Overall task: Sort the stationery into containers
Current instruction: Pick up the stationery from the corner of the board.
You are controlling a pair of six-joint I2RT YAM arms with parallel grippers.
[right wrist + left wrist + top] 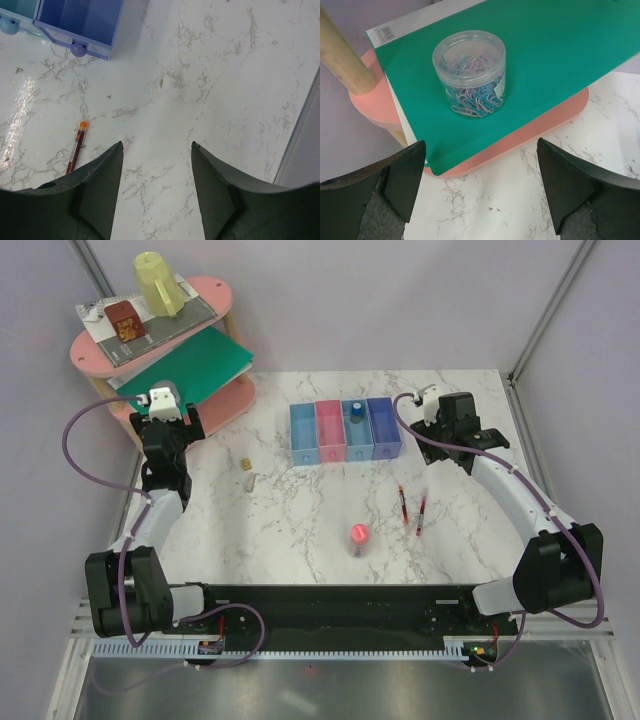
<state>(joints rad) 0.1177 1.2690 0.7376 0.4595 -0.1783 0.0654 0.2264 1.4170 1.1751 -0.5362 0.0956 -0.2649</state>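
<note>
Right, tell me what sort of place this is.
Probably a robot lab cell: left arm and right arm bolted to a marble-look table, plain walls on metal posts, staged bins and pens.

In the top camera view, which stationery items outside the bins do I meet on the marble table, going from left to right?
tan blocks → pink-capped tube → left red pen → right red pen

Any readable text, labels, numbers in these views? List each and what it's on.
Nothing reads legibly.
The barcode label on the white sheet under the green folder: print too small to read.
The brown box: gold marking, too blurred to read.
The red pen, bins and paperclip jar: no lettering visible.
</note>
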